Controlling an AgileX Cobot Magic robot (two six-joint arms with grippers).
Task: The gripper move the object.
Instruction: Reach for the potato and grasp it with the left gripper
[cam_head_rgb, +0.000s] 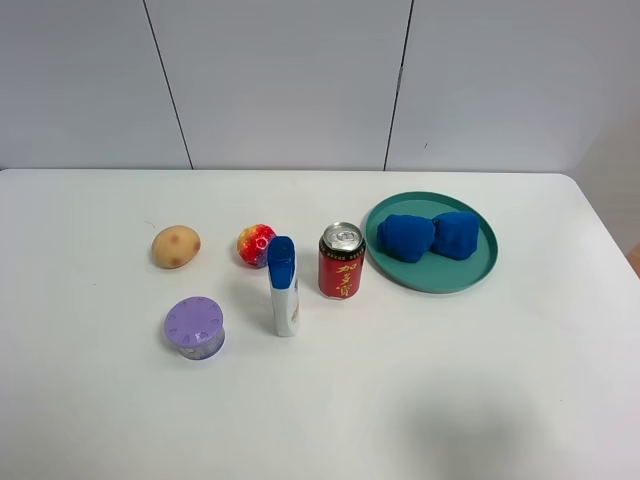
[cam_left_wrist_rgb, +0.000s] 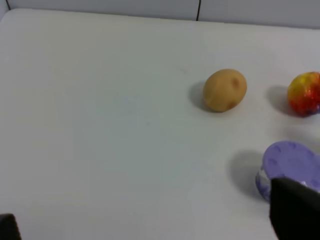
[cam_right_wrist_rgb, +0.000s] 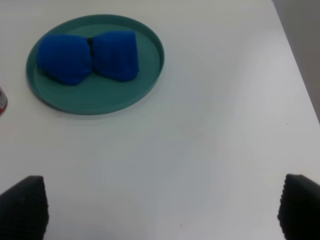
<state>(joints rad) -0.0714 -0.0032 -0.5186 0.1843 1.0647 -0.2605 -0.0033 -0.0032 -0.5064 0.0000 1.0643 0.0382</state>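
Left claw (cam_left_wrist_rgb: 150, 220) spread wide and holding nothing above the white counter (cam_head_rgb: 500, 400), with only its two black fingertips (cam_left_wrist_rgb: 295, 212) showing.

Well ahead of that claw and off to one finger's side: the potato (cam_left_wrist_rgb: 225, 90), alone on bare counter and touching nothing. A small tan-brown oval with matte skin and a few darker specks. Long axis lying across the claw's line of sight, slightly tilted, with the blunt ends pointing sideways rather than toward the claw.

Farther out on the same side, apart from the potato: a glossy red-and-yellow ball (cam_left_wrist_rgb: 305, 93). Nearer the claw, partly hidden behind one fingertip: a round lilac tub (cam_left_wrist_rgb: 290, 162) with a ridged lid.

Right claw (cam_right_wrist_rgb: 161, 207) likewise wide open and empty. Ahead of it, a round teal plate (cam_right_wrist_rgb: 100, 107) with a raised rim, carrying two soft blue lumps (cam_right_wrist_rgb: 65, 57) pressed side by side.

From the high camera, between ball and plate: a white bottle (cam_head_rgb: 283, 285) with a blue cap, standing upright, and a red can (cam_head_rgb: 341, 261) with a silver top, close by the plate's rim.
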